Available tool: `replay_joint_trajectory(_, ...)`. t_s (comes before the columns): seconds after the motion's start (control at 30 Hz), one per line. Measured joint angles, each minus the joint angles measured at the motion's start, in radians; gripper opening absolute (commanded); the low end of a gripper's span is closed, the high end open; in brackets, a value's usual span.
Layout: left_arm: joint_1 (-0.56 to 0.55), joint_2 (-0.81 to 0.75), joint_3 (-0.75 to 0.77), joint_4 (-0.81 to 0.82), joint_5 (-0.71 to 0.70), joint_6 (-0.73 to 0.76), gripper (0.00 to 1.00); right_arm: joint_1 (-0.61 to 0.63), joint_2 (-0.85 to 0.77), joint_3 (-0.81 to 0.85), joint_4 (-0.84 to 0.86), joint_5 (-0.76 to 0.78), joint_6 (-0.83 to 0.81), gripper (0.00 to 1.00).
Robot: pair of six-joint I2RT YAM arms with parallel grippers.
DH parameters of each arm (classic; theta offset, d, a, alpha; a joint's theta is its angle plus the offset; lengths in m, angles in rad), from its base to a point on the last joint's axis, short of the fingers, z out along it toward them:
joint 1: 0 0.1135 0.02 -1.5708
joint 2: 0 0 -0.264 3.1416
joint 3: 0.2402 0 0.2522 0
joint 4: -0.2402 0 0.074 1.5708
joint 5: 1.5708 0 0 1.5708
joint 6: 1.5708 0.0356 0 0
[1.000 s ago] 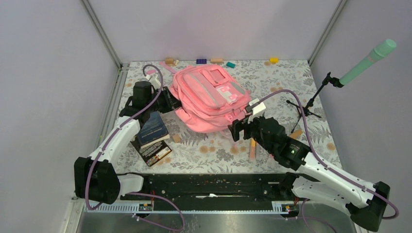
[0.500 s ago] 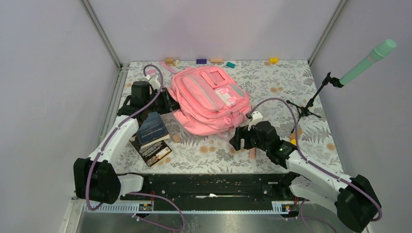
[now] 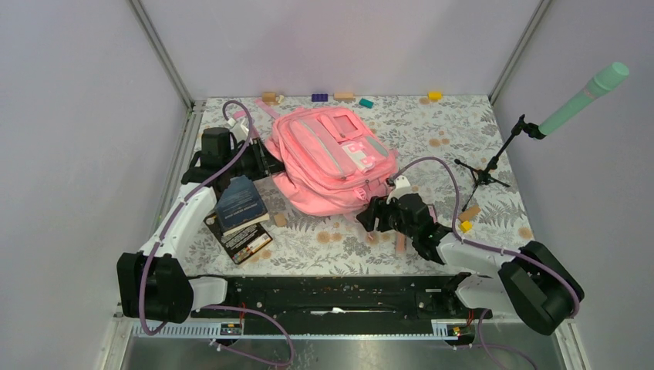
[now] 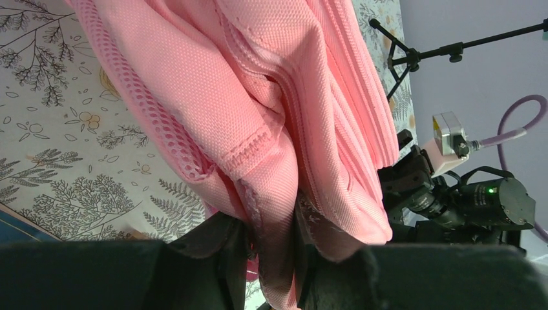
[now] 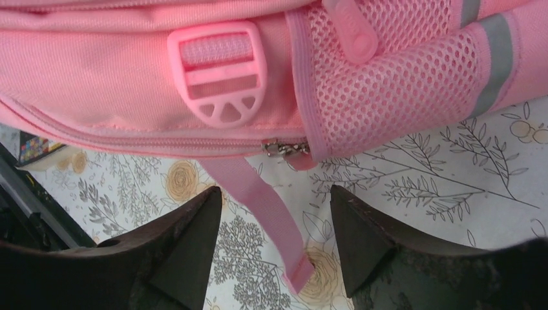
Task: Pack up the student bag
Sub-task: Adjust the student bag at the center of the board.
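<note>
The pink student bag (image 3: 333, 158) lies flat, front pockets facing up.

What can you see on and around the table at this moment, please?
student bag: one, pink, mid-table toward the back.
books: two, dark blue atop black, left of the bag.
far blocks: five, tan, purple, teal, yellow, along far edge.
near blocks: three, tan and yellow; one by books, two at right.
stick: one, orange, front right.
microphone: one, mint green, black stand, right.
table: one, floral cloth.
left pincer: one, black, shut on bag fabric.
right pincer: one, black, open, straddling the bag's loose strap.
</note>
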Motion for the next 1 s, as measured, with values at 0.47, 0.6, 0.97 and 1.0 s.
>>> replay_joint_trajectory(0.47,0.016,0.006,0.0,0.0,0.027,-0.005,0.0,-0.007,0.179,0.026,0.14,0.041,0.034,0.45)
replay_joint_trajectory(0.6,0.017,0.006,0.0,0.0,0.03,-0.009,0.0,-0.008,0.19,0.031,0.15,0.045,0.025,0.43)
replay_joint_trajectory(0.97,0.02,0.01,0.0,0.004,0.037,-0.011,0.0,-0.008,0.259,0.068,0.147,0.044,-0.012,0.39)
replay_joint_trajectory(1.0,0.021,0.011,0.0,0.006,0.038,-0.012,0.0,-0.008,0.26,0.072,0.144,0.043,-0.015,0.36)
